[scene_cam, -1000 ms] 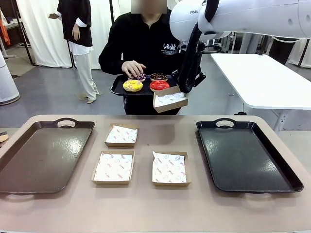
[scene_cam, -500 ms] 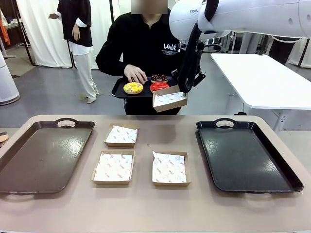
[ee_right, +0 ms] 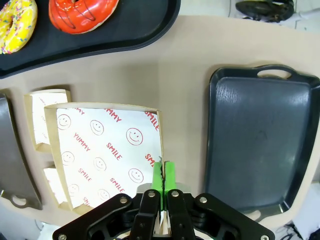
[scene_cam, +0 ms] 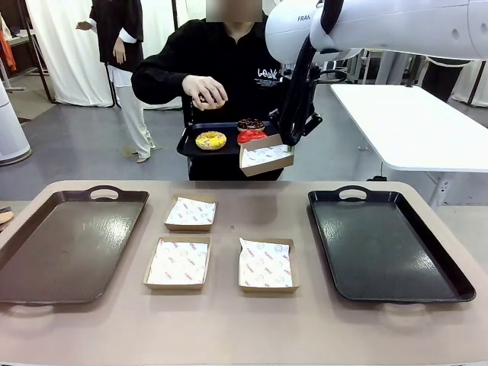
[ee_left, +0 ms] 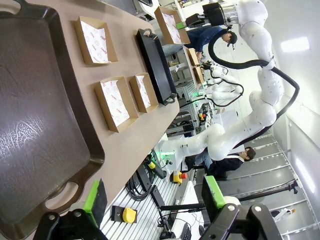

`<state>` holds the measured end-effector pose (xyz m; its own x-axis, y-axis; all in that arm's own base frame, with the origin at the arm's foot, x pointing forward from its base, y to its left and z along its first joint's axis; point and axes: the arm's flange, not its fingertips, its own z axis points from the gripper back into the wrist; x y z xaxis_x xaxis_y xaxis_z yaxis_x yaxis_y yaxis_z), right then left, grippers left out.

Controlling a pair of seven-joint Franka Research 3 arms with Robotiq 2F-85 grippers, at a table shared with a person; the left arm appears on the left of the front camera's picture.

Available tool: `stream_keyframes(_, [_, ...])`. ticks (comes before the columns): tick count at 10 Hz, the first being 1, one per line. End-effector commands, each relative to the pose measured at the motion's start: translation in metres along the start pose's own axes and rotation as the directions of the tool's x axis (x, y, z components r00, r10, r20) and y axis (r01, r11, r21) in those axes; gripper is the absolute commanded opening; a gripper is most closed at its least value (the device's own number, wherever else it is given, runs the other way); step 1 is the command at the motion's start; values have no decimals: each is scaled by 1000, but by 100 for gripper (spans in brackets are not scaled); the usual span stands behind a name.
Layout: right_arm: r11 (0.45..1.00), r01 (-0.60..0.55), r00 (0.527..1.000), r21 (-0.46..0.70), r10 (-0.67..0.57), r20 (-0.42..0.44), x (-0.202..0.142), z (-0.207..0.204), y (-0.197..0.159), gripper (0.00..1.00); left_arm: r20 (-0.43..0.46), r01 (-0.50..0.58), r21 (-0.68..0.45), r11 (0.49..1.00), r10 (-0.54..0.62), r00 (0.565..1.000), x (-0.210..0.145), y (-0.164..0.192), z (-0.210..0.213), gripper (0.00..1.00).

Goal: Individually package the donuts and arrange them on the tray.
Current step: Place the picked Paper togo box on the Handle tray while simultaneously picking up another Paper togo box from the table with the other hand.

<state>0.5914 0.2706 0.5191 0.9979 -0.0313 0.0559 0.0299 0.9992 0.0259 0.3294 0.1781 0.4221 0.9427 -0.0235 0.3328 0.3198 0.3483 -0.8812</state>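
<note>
A person across the table holds a small black tray carrying a yellow donut, a red donut and a dark chocolate donut. The person's raised hand grips a fourth donut, mostly hidden by fingers. My right gripper hangs beside that tray, shut on the rim of a paper-lined cardboard box. The right wrist view shows the gripper pinching the box, with the yellow donut and red donut beyond. My left gripper is open and holds nothing.
Three more paper-lined boxes lie mid-table. A brown tray sits at the left and a black tray at the right. The left wrist view looks over the brown tray.
The person's hand has risen off the small tray with a donut in it. The tray has shifted slightly. Both arms stay still.
</note>
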Motion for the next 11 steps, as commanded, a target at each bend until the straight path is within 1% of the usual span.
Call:
stream_keyframes(1, [1000,19,1000,0,-19,4,-3,1,-1,0,9,10,-13,1000,-9,1000,-1,-1,1,100])
stream_keyframes(11, [1000,19,1000,0,-19,4,-3,1,-1,0,9,10,-13,1000,-9,1000,-1,-1,1,100])
